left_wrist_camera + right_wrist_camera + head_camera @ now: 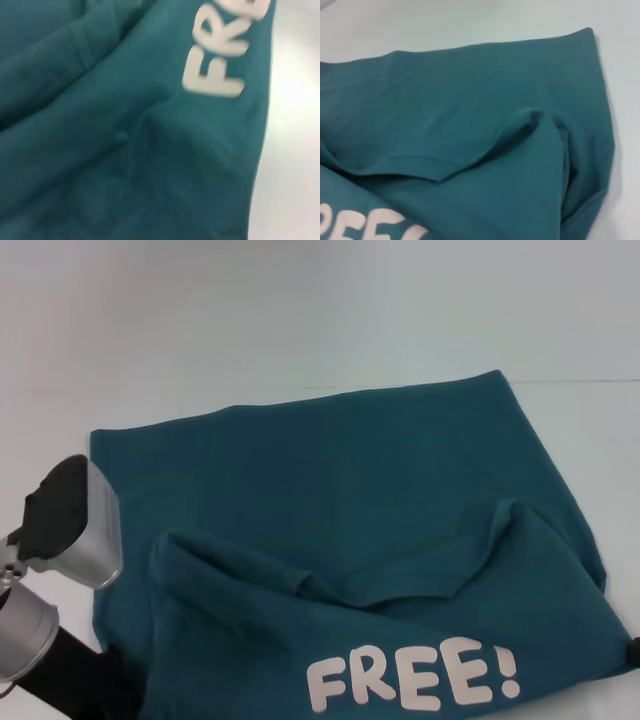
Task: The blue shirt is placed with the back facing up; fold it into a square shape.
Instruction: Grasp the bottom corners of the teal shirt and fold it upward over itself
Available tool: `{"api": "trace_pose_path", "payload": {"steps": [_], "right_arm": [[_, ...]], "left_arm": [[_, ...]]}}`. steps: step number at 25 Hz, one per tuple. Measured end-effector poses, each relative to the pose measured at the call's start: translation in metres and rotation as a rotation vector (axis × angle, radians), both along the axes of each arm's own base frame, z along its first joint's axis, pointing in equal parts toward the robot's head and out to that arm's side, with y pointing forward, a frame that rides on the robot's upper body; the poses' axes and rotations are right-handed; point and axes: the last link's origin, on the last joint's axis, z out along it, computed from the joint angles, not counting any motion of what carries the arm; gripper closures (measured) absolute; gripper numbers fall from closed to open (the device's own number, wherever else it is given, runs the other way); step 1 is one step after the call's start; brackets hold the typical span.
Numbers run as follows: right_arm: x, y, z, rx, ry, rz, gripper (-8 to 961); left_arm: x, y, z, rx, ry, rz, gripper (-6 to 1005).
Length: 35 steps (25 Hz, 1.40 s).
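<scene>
A: Head view?

B: The blue shirt [380, 500] is on the white table [300, 310], filling the centre and right. The near part is folded up over the plain back, so the white "FREE!" lettering [412, 678] faces up at the near edge. The folded flap is bunched, with a raised hump on the right and a loose ridge running left.

A: Arms?

B: The left arm [60, 540] is at the lower left, its grey and black wrist housing just beside the shirt's left edge. The black left gripper is at the shirt's near left part, but I cannot tell whether the fingers are apart or together. Of the right arm, only the dark gripper tip is visible, at the right edge.

A: Left wrist view?

B: Close on the blue shirt [125, 140]: wrinkled cloth, part of the lettering [220, 60], and bare table [295, 150] along the cloth's edge. No fingers visible.

A: Right wrist view?

B: The shirt [470, 90] again: flat back layer, the folded flap's hem lying across it, a hump near one corner, a bit of lettering [370, 227], and table [445, 20] beyond. No fingers here either, so the right gripper's state can't be told.
</scene>
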Motion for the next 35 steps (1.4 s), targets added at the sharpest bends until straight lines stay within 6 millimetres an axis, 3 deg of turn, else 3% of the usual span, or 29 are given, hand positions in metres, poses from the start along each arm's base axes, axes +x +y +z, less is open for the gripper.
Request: {"api": "trace_pose_path", "payload": {"steps": [8, 16, 19, 26, 33, 35], "right_arm": [[-0.014, 0.014, 0.011, 0.003, 0.015, 0.064, 940], [-0.036, 0.048, 0.027, 0.021, 0.033, 0.16, 941], [-0.047, 0.065, 0.032, 0.03, 0.033, 0.201, 941], [-0.069, 0.11, 0.038, 0.035, -0.016, 0.256, 941], [-0.078, 0.173, 0.049, 0.092, -0.021, 0.266, 942], [-0.077, 0.181, 0.05, 0.1, -0.028, 0.26, 942]], "left_arm": [[0.014, 0.003, 0.008, 0.013, -0.065, -0.031, 954], [0.019, 0.006, 0.024, 0.081, -0.127, -0.025, 953], [0.021, 0.01, 0.03, 0.125, -0.144, -0.029, 954], [0.015, 0.041, 0.05, 0.381, -0.185, -0.045, 954], [0.01, 0.072, 0.061, 0.582, -0.196, -0.043, 954], [0.007, 0.079, 0.063, 0.625, -0.198, -0.04, 954]]}}
